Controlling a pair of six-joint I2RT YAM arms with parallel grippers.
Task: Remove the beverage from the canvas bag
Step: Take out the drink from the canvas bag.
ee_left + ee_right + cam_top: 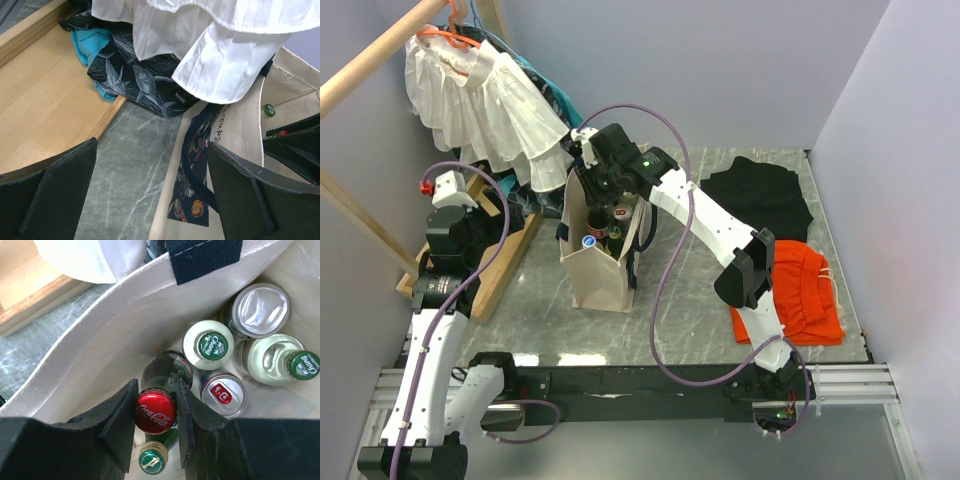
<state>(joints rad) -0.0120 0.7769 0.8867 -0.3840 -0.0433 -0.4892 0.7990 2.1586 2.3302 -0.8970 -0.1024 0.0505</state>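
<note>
1. Since my right gripper (156, 390) is clamped on the red-capped Coca-Cola bottle (155, 413), standing inside the canvas bag (100, 340) among other drinks (212, 345), I should lift straight up, clear of the rim.
2. My left gripper (152, 145) hangs spread and empty beside the bag.
3. The bottle's body is hidden under its cap.

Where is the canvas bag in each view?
Top external: bag at centre.
Left wrist: bag along the right side.
Right wrist: bag wall fills the frame; right gripper on Coke bottle inside.
Shared landmark: white garment by the bag's rim.
</note>
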